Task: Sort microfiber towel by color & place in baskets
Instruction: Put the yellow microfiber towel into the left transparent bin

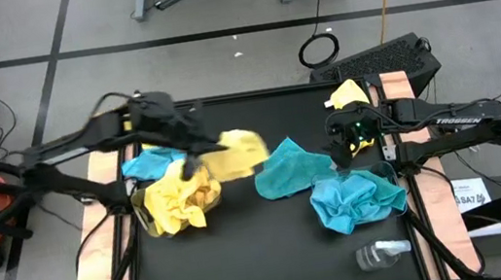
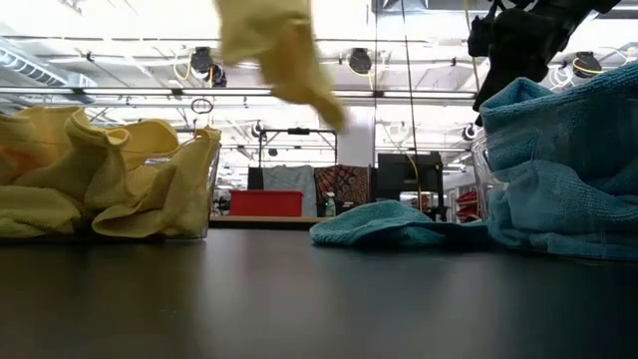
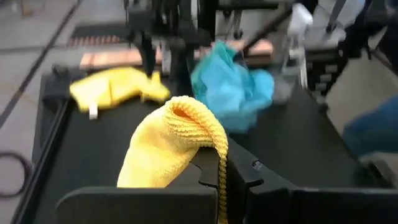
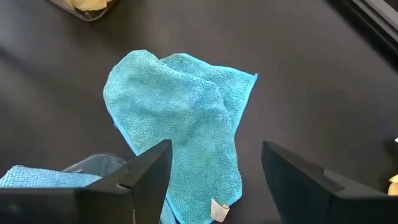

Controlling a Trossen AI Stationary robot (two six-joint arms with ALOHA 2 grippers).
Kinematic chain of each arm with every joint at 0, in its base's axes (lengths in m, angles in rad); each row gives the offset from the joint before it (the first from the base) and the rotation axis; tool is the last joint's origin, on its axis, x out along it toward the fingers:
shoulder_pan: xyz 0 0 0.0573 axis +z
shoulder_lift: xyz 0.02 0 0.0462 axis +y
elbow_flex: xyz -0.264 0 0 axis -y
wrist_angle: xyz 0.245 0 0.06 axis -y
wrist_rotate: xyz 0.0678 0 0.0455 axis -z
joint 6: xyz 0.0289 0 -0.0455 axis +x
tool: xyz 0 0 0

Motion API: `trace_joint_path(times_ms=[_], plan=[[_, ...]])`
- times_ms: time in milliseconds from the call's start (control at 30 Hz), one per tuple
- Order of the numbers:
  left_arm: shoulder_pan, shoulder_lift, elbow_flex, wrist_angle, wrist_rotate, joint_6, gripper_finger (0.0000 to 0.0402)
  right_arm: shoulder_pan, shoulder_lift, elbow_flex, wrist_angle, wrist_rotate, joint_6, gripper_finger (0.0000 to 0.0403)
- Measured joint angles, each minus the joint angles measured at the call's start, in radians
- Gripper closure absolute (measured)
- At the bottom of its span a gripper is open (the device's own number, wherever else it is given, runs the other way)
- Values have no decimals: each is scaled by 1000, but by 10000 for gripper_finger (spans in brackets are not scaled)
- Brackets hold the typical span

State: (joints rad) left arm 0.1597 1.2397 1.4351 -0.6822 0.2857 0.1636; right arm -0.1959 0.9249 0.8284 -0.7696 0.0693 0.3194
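On table, sorting partway: left basket (image 1: 156,222) stuffed with yellow towels, right basket (image 1: 394,171) with blue. Left gripper (image 1: 196,155) clamped on yellow towel (image 1: 237,152), carried above left basket. Right gripper (image 1: 344,146) released, empty, over loose blue towel (image 1: 286,169). Left to do: blue towel (image 1: 150,162) behind left basket, yellow one (image 1: 347,95) at far right.

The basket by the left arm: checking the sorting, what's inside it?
The left basket holds crumpled yellow towels, heaped above its rim. A turquoise towel lies just behind it. Anything beneath the heap is covered.
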Motion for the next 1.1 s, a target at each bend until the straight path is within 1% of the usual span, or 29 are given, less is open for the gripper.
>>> trace_joint_path(times_ms=[100,233,400,567,667,733,867,1000,1100], plan=[[-20,-91,-1,-105,-31,-50,401,0,0,0,0,-18,-13,168],[-45,-199,-1,-193,-36,-157,401,0,0,0,0,-19,-26,174],[-77,-296,-1,-349,-37,-306,401,0,0,0,1,-19,-48,180],[-105,-317,-1,-588,-38,-413,401,0,0,0,6,-16,-67,184],[-121,-299,-1,-731,-49,-419,401,0,0,0,35,-15,-64,184],[-126,-284,-2,-793,-76,-419,401,0,0,0,58,-15,-49,184],[-137,-258,-33,-775,-106,-390,401,1,0,0,71,-17,-27,184],[-153,-210,-119,-698,-107,-343,401,1,0,0,63,-26,-5,184],[-170,-156,-204,-635,-111,-312,401,2,0,0,57,-58,10,184]])
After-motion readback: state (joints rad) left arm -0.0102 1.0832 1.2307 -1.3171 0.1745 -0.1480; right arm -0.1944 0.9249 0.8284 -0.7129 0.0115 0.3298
